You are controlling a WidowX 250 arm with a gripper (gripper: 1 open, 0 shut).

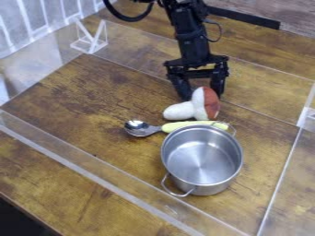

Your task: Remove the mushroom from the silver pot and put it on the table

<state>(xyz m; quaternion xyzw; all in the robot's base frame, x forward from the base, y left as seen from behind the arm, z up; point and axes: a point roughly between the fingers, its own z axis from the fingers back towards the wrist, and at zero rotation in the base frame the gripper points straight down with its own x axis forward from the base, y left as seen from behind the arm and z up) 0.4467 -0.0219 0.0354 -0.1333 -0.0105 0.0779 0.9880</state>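
Nearest the camera stands the silver pot (202, 158), upright on the table (74, 111), its bowl bare and showing only reflections; one loop handle juts from the rim at about seven o'clock. Empty as it is, the pot's part in the job looks finished.

Just past its rim, at about eleven o'clock from the pot's centre, lies the metal spoon (169, 127), bowl toward nine o'clock and yellow-green handle running toward three o'clock. It lies close beside the rim, whether touching it cannot be told, and plays no role in the task.

Beyond the spoon, at roughly twelve o'clock from the pot, the mushroom (197, 104) lies tipped over on the wood, cream stem pointing toward eight o'clock and reddish-brown cap toward the far right. It lies on its side because a rounded cap on a stubby stem has no steady way of standing once let go, and its weight appears to rest on the planks rather than on the tool.

Over it hangs the gripper (198, 80), pointing steeply downward with its jaws spread wide either side of the cap, clamping nothing. The wide spread suits a release: the fingers stand clear enough that a lift should not drag the mushroom along, though the cap sits close between them, so a straight upward retreat seems the safest judgement
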